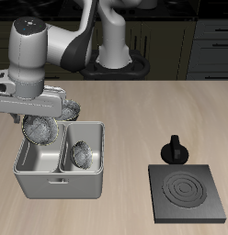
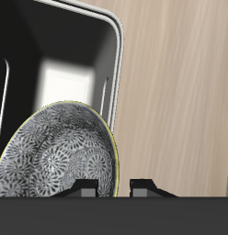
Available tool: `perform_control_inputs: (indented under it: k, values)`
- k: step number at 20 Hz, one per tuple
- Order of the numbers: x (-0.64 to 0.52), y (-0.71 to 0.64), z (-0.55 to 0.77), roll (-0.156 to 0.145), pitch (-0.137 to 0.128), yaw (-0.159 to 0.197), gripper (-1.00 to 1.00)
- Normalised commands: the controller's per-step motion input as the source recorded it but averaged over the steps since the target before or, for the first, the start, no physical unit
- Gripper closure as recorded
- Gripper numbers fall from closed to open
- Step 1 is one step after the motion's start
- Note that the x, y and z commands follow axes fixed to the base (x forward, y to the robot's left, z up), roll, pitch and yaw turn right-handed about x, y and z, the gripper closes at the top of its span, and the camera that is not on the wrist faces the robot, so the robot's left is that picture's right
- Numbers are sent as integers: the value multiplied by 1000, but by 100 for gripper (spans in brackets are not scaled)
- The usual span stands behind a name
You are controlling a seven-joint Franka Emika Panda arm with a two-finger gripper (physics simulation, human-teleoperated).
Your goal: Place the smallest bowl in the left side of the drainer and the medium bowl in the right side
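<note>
Wooden tabletop (image 1: 134, 110) stretches under us, dark cabinets behind. Our pincer (image 1: 44, 117) grips one bowl (image 2: 61, 151) by its thin rim, tilted above the drainer (image 1: 38, 186) compartment; another bowl (image 1: 81, 155) already lies in the neighbouring one. We judge the bowl light, stiff and slippery, so the rim pinch seems the only sound hold.

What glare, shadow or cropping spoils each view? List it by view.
Exterior view: sharp and evenly lit, but the arm hides part of the medium bowl. Wrist view: a bright reflection glares off the dark drainer wall, the frame crops the bowl, and a black band hides most of the gripper.
</note>
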Motion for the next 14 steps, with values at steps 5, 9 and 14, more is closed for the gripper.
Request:
perform_control_inputs:
  k: [5, 9, 14]
  values:
    - [-56, 197, -176, 50, -1, 33, -100]
    - [-172, 195, 232, 58, -46, -4, -100]
    - [-286, 160, 608, 21, -90, -23, -100]
